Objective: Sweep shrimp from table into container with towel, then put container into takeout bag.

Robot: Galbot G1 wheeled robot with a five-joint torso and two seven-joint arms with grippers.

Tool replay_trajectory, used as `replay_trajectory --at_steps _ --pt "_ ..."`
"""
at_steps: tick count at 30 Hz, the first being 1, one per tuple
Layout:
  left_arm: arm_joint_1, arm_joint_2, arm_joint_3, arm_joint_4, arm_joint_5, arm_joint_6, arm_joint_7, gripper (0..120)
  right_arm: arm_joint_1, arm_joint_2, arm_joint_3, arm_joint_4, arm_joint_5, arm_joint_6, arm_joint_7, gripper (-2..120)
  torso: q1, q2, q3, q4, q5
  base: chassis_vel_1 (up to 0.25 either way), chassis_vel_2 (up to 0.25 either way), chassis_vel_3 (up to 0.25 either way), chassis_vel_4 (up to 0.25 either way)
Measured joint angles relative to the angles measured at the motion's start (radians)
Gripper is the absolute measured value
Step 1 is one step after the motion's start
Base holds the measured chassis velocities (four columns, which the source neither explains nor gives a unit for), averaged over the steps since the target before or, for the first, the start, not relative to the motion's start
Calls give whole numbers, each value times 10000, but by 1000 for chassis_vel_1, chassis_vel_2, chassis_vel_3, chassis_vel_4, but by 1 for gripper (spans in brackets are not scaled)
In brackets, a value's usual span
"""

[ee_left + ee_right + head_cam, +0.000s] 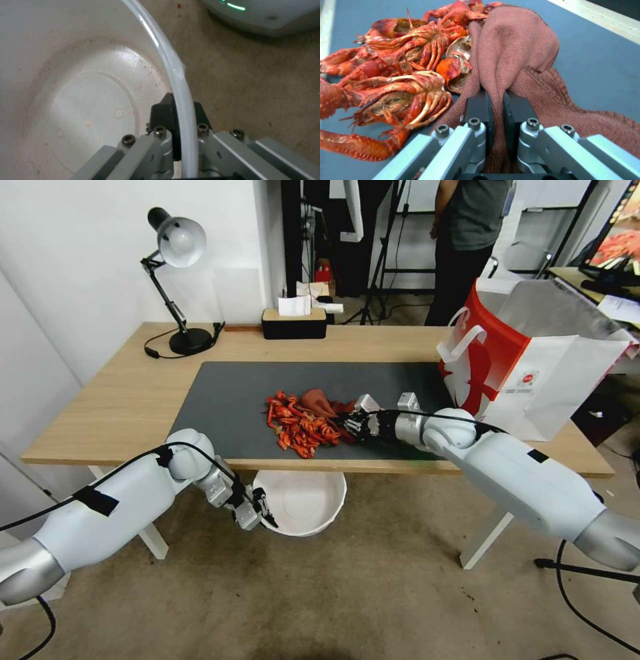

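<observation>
- The right gripper's [495, 105] dark fingers [476, 110] are clamped on a fold of the towel [516, 50], the rust-red cloth bunched up between them and spreading out on the mat beyond.
- Just past those fingers, pressed against the towel's left side, lies the shrimp [300, 427] heap, red-orange shells and legs tangled together, near the front edge of the table [120, 407].
- The heap and towel sit on the dark grey mat [227, 407].
- The left gripper [178, 110] has its fingers pinched on the rim of the container [83, 105], one pad inside the wall and one outside.
- That white container [303, 503] hangs below the table's front edge, under the shrimp, with its inside bare.
- Behind the right gripper's arm, on the table's right end, stands the takeout bag [533, 373], upright and open-mouthed, well apart from the shrimp.
</observation>
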Motion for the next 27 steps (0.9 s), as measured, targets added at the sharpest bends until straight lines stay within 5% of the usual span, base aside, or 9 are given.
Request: replay_trajectory --at_steps 9,27 --pt "-139 -3 86 34 -43 2 13 0 -658 -976 -2 1521 59 -63 115 5 0 1 0 0 -1 0 0 0 0" --pt "-480 165 345 -58 -206 38 335 0 -1435 -1451 215 2771 72 -126 261 5 1 0 2 0 0 0 0 0 0"
